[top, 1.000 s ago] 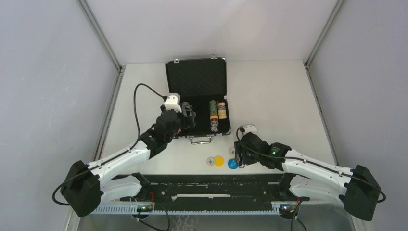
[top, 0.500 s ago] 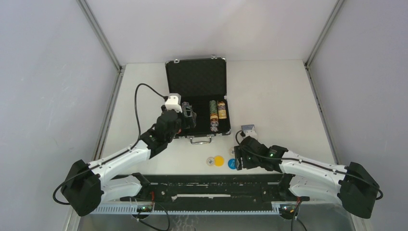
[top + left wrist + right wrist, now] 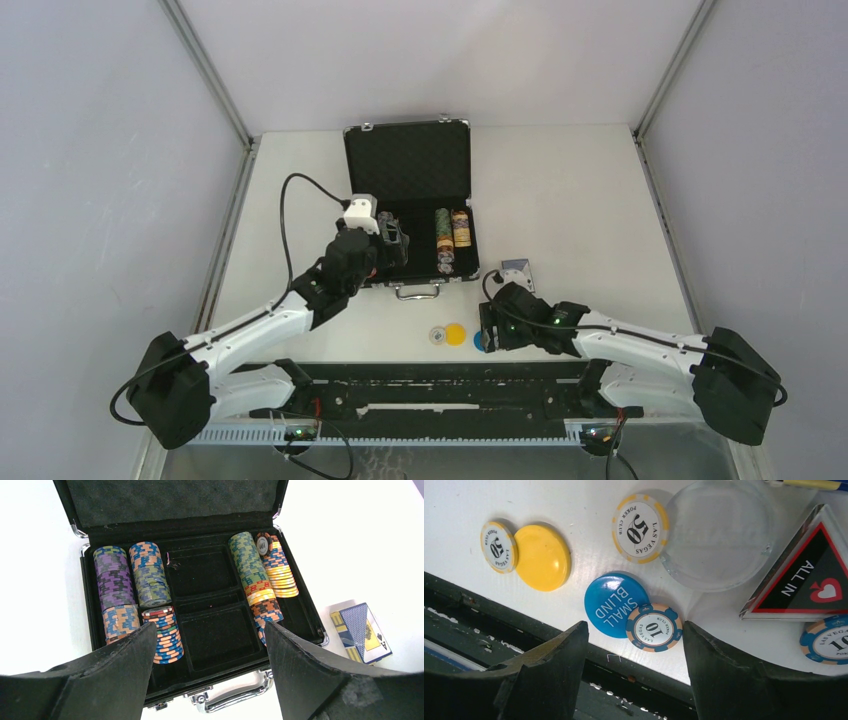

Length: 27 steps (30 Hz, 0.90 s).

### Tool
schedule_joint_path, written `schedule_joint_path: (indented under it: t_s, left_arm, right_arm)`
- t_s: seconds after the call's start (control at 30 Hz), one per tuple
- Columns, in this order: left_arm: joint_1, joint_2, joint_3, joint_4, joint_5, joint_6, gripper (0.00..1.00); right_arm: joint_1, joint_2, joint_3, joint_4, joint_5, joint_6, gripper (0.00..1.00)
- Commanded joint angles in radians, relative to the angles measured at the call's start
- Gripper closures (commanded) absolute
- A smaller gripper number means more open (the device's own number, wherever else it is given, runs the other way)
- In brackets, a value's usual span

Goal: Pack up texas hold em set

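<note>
Showing the packing partway done, view by view

Top external: the open briefcase lies at mid-table with chip stacks in its tray. The left gripper hovers over the tray's left half, as it did a second ago. The right gripper has shifted slightly toward the near edge, uncovering more of the card deck just right of the case. It now sits over the loose pieces beside the yellow button.

Left wrist: the fingers stand wide apart with nothing between them. Chip rows fill the outer channels, both middle compartments are bare, and the deck lies outside the case.

Right wrist: the fingers, spread wider over the last second, hold nothing. They frame the blue SMALL BLIND button, on whose edge a 10 chip rests. Two 50 chips, a clear disc and the ALL IN triangle token lie near.

Judgement: the shift sets up a pick among these loose pieces; deck, buttons and token remain unpacked
</note>
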<state>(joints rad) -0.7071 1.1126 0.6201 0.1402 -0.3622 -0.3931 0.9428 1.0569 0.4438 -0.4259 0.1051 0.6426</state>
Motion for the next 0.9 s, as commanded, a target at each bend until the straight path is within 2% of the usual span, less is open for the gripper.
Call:
schedule_joint_path:
  t_s: [0.0, 0.33, 0.7, 0.87]
  left_arm:
    - [-0.005, -0.005, -0.002, 0.021, 0.002, -0.003, 0.17]
    - [-0.005, -0.004, 0.0, 0.016, 0.006, 0.0, 0.17]
    - [-0.005, 0.0, 0.004, 0.015, 0.016, 0.001, 0.17]
    - [-0.005, 0.003, 0.006, 0.015, 0.024, -0.001, 0.17]
  right_arm:
    - [0.011, -0.009, -0.003, 0.034, -0.026, 0.02, 0.23]
    - [0.023, 0.017, 0.012, 0.08, -0.042, 0.015, 0.23]
    - [0.032, -0.081, 0.03, 0.008, 0.058, -0.008, 0.25]
    - [0.031, -0.072, 0.03, -0.036, 0.078, -0.019, 0.25]
